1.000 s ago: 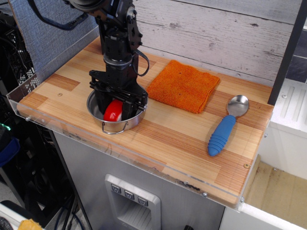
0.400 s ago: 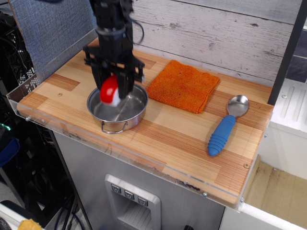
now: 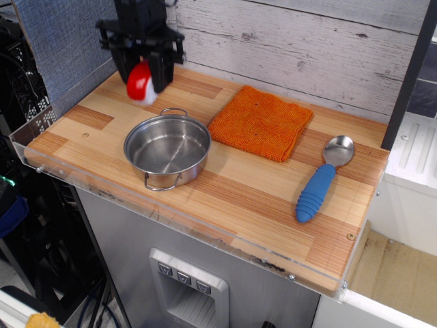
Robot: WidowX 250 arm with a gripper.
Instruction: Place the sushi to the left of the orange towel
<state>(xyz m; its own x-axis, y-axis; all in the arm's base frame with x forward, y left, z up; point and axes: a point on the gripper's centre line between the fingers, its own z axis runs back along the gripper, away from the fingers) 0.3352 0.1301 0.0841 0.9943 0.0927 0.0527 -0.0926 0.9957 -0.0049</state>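
Note:
My gripper is shut on the sushi, a small piece with a glossy red top and white base. It holds the sushi in the air above the back left of the wooden table, beyond the steel pot. The pot is empty. The orange towel lies flat to the right of the pot, near the back wall. The gripper is to the left of the towel and well above the table.
A spoon with a blue handle lies at the right of the table. A grey panel stands at the left, a plank wall at the back. A clear rim runs along the table's front and left edges.
My gripper has lifted the sushi out of the steel pot and carried it up and toward the back left. The pot now stands empty.

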